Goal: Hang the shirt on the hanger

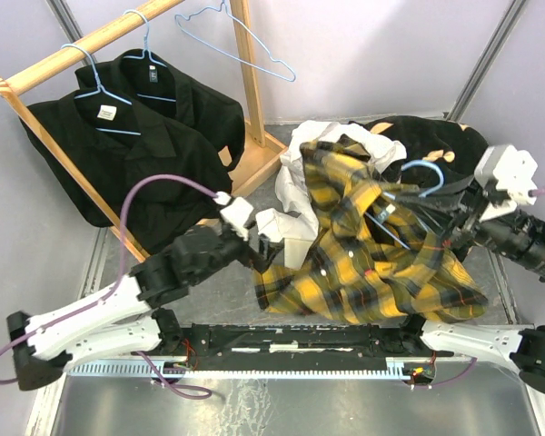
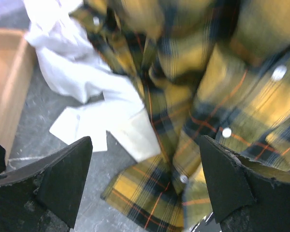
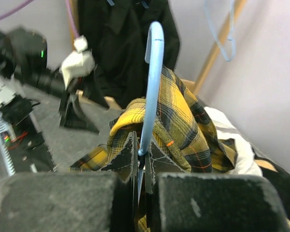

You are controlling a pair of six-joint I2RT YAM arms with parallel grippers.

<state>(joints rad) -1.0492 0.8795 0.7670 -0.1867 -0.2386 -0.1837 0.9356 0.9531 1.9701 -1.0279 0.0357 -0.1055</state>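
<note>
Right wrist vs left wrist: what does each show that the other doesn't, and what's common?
Right wrist only: the right gripper shut on the hanger, hook pointing up; black shirts hanging on the rack behind. Left wrist only: the shirt's white buttons, seen past the left gripper, which is open and empty. Both: the shirt, the white shirt beside it, the grey table.

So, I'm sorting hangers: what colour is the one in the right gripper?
Light blue; the hanger shows best in the right wrist view.

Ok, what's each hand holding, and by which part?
The right hand is shut on the hanger, at its wire neck below the hook. The left hand is open by the shirt, holding nothing.
</note>
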